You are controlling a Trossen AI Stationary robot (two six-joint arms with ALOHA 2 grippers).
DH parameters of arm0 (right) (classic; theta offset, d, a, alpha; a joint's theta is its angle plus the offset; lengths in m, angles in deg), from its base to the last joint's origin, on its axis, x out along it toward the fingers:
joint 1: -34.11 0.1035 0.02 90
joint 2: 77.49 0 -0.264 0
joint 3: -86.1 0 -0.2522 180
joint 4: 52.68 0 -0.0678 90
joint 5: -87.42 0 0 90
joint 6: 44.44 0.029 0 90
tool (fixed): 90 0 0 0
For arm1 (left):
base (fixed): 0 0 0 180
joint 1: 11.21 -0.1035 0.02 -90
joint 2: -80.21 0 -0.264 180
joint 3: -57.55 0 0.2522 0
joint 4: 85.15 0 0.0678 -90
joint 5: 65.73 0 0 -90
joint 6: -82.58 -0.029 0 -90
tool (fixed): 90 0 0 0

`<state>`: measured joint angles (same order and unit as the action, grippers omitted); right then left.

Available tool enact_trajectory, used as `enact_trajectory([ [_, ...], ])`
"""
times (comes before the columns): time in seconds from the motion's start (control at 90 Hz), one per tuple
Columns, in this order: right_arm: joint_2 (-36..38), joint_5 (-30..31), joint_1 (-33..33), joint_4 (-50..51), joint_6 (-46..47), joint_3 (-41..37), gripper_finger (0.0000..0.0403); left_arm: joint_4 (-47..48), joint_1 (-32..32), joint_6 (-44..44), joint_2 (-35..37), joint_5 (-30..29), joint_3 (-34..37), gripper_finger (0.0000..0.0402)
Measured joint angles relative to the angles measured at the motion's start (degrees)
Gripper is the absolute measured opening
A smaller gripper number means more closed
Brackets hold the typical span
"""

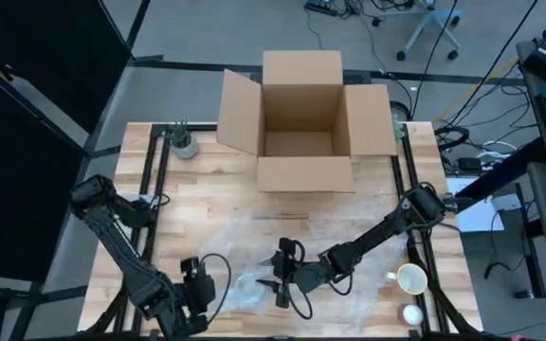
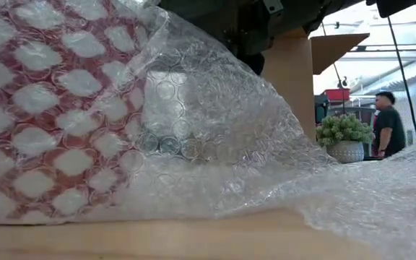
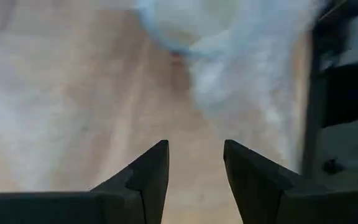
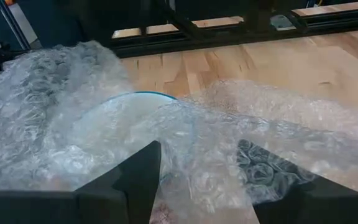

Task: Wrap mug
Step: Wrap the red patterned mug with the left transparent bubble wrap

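Observation:
A mug with a blue rim (image 4: 135,102) sits on the table under a sheet of clear bubble wrap (image 1: 254,246). In the low view its reddish body (image 2: 42,108) shows through the wrap, close up. My right gripper (image 4: 197,168) is open just to the right of the mug, with the wrap lying between and over its fingers. The wrap (image 2: 215,108) rises from the table toward that gripper. My left gripper (image 3: 196,155) is open over bare wood at the table's near left (image 1: 202,284), with the blurred mug (image 3: 185,25) ahead of it. My right gripper is open with the bubble wrap in its gap. A single sheet lies over one finger (image 4: 266,174), which shows dark through it. The other finger (image 4: 145,171) stands bare beside the wrap. Whether the sheet is pinched I cannot tell.
An open cardboard box (image 1: 301,114) stands at the table's far middle. A small potted plant (image 1: 186,144) is at the far left. A pale mug (image 1: 410,279) and a small white thing (image 1: 412,314) sit at the near right. A person (image 2: 390,123) stands in the room beyond.

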<state>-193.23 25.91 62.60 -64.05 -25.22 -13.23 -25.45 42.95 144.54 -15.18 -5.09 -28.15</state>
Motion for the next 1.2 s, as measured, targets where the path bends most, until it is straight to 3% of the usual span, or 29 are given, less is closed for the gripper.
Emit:
enact_trajectory([
  [0.122,-0.04,-0.02,0.00,-0.21,-0.02,-0.04,0.0196,-5.04,-0.51,-3.52,0.00,-4.85,-0.71,0.0139],
  [0.333,-0.04,-0.02,0.00,-0.26,-0.02,-0.04,0.0196,-7.07,-3.53,-10.00,0.79,-5.38,-1.77,0.0135],
  [0.511,-0.04,-0.07,-0.02,-0.26,-0.11,-0.04,0.0196,-10.56,-5.13,-15.53,2.73,-5.22,-1.79,0.0082],
  [0.711,-0.04,-0.04,0.00,-0.28,-0.22,-0.04,0.0196,-16.60,-8.40,-24.14,1.95,0.18,-1.40,0.0006],
  [0.922,-0.04,-0.04,-0.01,-0.28,-0.22,-0.05,0.0196,-20.75,-13.61,-26.51,-2.78,8.12,1.92,0.0005],
  [1.2,0.59,-0.09,0.11,0.57,-2.40,0.15,0.0196,-21.89,-17.47,-27.92,-9.40,11.25,1.81,0.0005],
])
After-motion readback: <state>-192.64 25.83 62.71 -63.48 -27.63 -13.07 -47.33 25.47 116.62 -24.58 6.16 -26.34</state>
